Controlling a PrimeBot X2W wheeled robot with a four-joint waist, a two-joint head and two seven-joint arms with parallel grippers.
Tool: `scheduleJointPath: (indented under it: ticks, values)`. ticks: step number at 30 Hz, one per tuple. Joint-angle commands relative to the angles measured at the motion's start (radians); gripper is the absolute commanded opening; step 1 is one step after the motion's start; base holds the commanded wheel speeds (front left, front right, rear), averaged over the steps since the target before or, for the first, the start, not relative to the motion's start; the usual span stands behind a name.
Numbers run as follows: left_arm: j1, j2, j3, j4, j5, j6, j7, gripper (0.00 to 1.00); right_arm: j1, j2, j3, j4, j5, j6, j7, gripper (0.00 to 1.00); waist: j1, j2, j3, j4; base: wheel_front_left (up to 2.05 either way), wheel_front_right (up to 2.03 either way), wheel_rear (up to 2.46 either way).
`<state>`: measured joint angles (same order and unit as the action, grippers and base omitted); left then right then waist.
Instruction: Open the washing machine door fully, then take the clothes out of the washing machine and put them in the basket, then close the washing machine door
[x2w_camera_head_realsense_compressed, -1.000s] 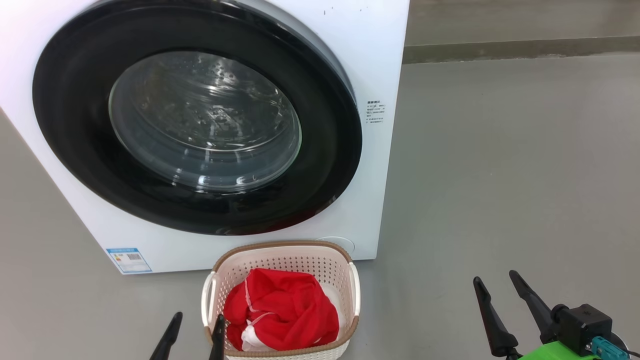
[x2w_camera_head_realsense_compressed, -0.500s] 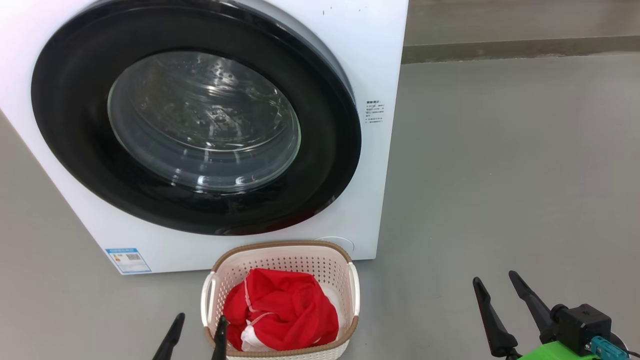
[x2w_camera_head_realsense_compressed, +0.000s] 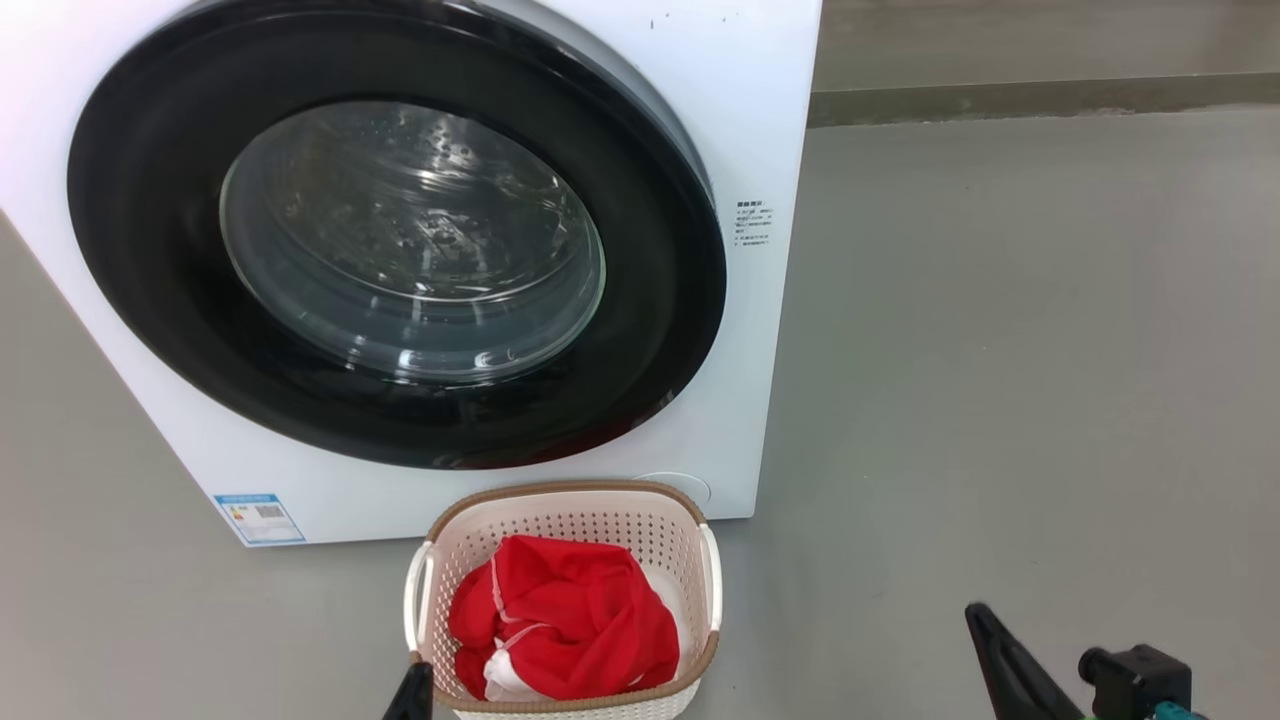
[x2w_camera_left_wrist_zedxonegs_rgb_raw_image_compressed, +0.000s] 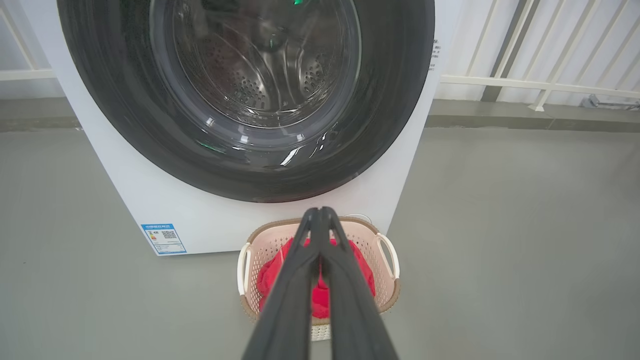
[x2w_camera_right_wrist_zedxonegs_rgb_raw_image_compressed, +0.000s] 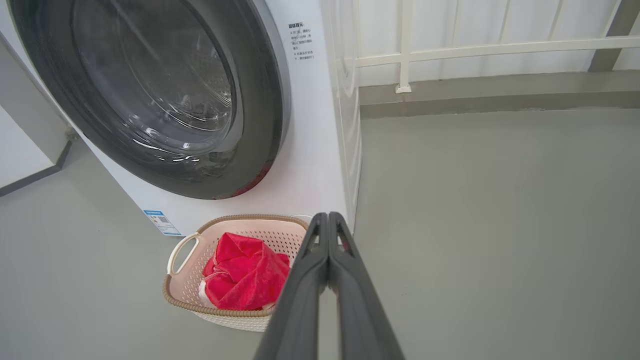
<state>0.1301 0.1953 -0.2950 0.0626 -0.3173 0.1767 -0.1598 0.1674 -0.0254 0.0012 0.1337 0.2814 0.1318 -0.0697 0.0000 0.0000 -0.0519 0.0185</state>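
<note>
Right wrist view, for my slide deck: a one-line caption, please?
Shut right gripper before the closed washing machine door, red clothes in the basket on the grey floor.

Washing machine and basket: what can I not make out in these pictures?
Small print on the washing machine: too small, head view.
Blue sticker: too small, head view.
Basket front: cut off by bottom edge, head view.
Clothes: partly hidden behind shut left claw, left wrist view.

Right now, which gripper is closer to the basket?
The left gripper: its tip is right beside the basket. The right gripper is far off to the side.
</note>
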Motion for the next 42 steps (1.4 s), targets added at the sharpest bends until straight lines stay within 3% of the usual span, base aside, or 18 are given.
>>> scheduleJointPath:
  ticks: [1,6,11,42]
  values:
    - [-0.001,0.003,0.005,-0.011,-0.017,-0.003,0.002,0.00,-0.006,-0.002,-0.001,-0.013,0.017,0.000,0.001,0.00,0.0000,0.0000,0.001,0.000,0.00,0.00,0.00]
    - [-0.009,-0.001,0.018,-0.006,-0.072,-0.014,0.011,0.00,-0.016,-0.006,-0.002,-0.010,0.074,0.000,0.005,0.00,0.0023,0.0000,0.001,-0.001,0.00,0.00,0.00]
    - [-0.019,-0.004,0.031,0.003,-0.126,-0.027,0.019,0.00,-0.027,-0.010,-0.003,-0.004,0.130,0.000,0.010,0.00,0.0002,0.0000,0.005,-0.002,0.00,0.00,0.00]
    - [-0.080,-0.031,0.119,0.056,-0.457,-0.105,0.076,0.00,-0.094,-0.026,-0.017,0.028,0.470,0.000,0.044,0.00,0.0000,0.0000,0.019,-0.006,0.00,0.00,0.00]
